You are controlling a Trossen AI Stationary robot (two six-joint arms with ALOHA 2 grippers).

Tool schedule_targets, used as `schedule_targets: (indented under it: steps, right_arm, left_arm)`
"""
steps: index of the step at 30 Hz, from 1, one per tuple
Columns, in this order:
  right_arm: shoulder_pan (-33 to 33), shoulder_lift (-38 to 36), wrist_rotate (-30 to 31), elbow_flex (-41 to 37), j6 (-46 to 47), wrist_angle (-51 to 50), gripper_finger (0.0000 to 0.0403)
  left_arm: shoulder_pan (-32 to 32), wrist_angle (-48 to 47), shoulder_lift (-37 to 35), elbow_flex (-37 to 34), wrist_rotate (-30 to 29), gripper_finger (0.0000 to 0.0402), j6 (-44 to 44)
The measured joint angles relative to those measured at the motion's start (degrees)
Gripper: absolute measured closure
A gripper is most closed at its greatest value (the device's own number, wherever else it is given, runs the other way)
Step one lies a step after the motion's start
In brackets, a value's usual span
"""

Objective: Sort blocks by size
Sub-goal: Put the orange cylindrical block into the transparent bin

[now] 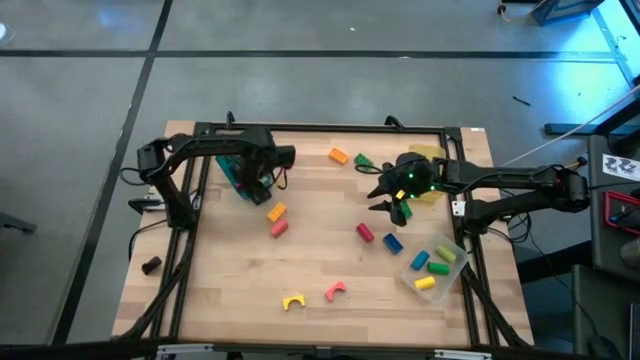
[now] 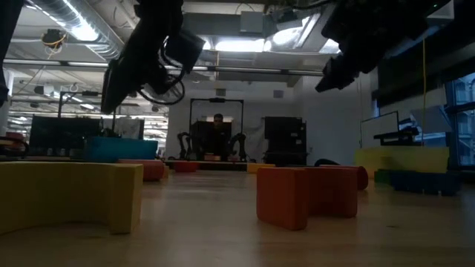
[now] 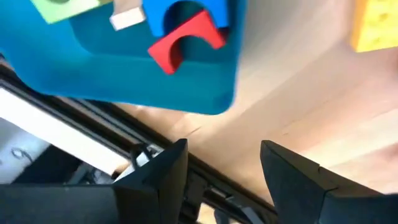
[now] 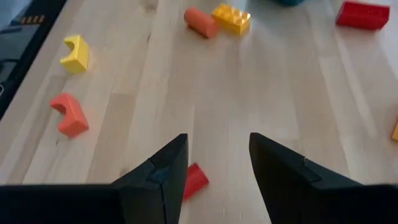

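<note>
The yellow arch (image 2: 70, 194) lies nearest the low camera, with the orange arch (image 2: 308, 193) just right of it; both rest on the near part of the surface (image 1: 330, 255) with their openings facing the near side.

The teal tray (image 3: 134, 68), largest of the sorting targets, sits at the far left and holds a red arch (image 3: 185, 42), a blue piece and a green one. The left end effector (image 3: 224, 163) hangs over its edge, fingers apart and empty, which suggests a piece was just dropped in.

The clear tray (image 1: 437, 268) at the near right holds green, blue and yellow pieces.

The right end effector (image 4: 217, 165) hovers above mid-surface, fingers apart, gripping nothing. It is seemingly lined up on the small red cylinder (image 4: 194, 180), whose long axis runs diagonally.

Loose blocks remain scattered, including a yellow brick (image 1: 277, 212) and a red cylinder (image 1: 279, 228) near the middle.
</note>
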Motion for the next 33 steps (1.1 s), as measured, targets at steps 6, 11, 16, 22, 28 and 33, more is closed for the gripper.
schedule_targets:
  steps: [6, 11, 16, 22, 28, 33]
  right_arm:
    - [-0.02, -0.02, 0.04, 0.0, 0.0, -3.1, 0.023]
    - [0.0, -0.02, 2.47, 0.0, -0.02, -3.98, 0.023]
    - [-0.02, -0.02, 5.1, 0.0, 0.0, -4.8, 0.023]
    - [0.0, 0.0, 5.22, 0.0, 0.0, -4.94, 0.023]
    - [0.0, 0.0, 5.2, 0.0, 0.0, -4.91, 0.023]
    - [0.0, 0.0, 5.19, 0.0, 0.0, -4.9, 0.023]
  left_arm:
    - [-7.0, 2.15, -0.37, 0.66, 0.07, 0.0215, -5.56]
    - [-13.81, 11.77, -0.39, 0.3, 0.19, 0.0215, -8.99]
    - [-19.54, 22.29, -0.17, -1.36, 0.22, 0.0215, -12.22]
    - [-23.47, 28.51, -0.15, -5.28, 0.24, 0.0215, -22.75]
    - [-25.33, 31.16, -0.06, -9.9, 0.22, 0.0215, -28.71]
    - [-26.38, 37.93, -0.06, -12.8, 0.22, 0.0214, -28.62]
